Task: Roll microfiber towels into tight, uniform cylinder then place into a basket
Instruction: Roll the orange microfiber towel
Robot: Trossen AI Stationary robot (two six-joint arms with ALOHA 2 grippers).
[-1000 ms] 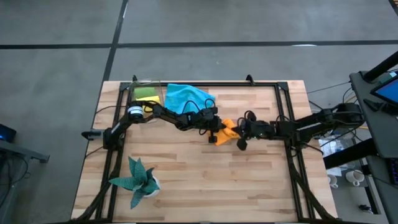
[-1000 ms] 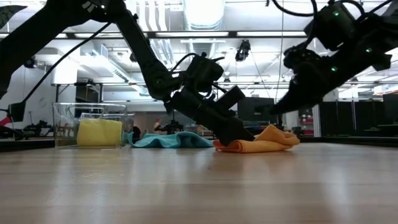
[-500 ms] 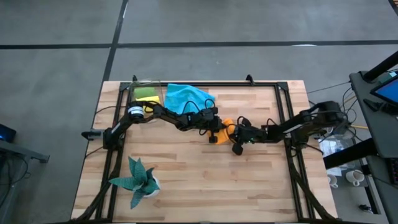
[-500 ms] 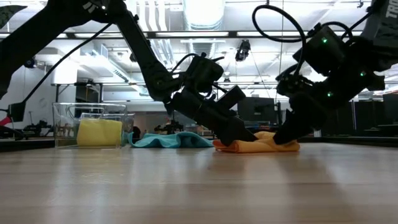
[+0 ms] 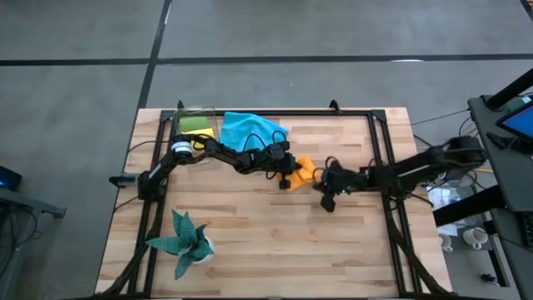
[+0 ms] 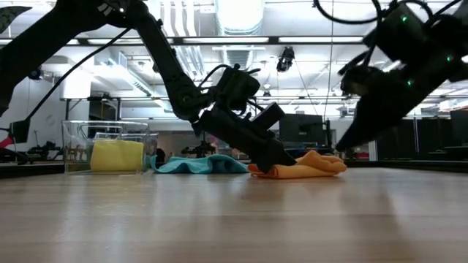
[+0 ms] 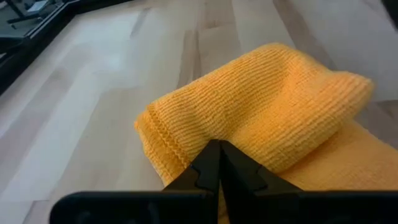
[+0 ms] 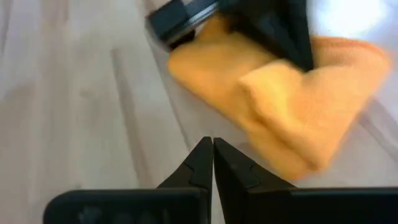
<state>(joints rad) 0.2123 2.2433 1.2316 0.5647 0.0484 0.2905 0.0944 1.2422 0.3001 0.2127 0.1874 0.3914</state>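
Note:
The orange towel [image 5: 305, 170] lies partly rolled near the table's middle, its thick fold [image 7: 273, 99] on top of a flat layer. My left gripper [image 5: 289, 178] is shut, slanting down at the towel's left end [image 6: 272, 170]. My right gripper [image 5: 326, 198] is shut and hangs just right of the towel, clear of it and the table [image 6: 344, 145]. The blue towel [image 5: 250, 129] lies spread at the far edge. The clear basket [image 6: 77, 146] at the far left holds a yellow towel [image 6: 117, 155] and a lime green one [image 5: 196, 124]. My left gripper presses its shut fingertips [image 7: 217, 152] against the orange towel's rolled fold [image 7: 186, 134] at its left end, where the fold meets the layer below. The fingers slant down from the table's left. The towel rests on the table.
A black metal frame [image 5: 379, 150] runs around the tabletop. A dark teal plant in a white pot [image 5: 185, 242] stands at the near left. Bare wood lies between the towel and the table's near edge.
My right gripper dipped down onto the orange towel's right end, then rose and drew back toward the table's right edge, staying shut. The towel has stayed on the table under my left gripper.

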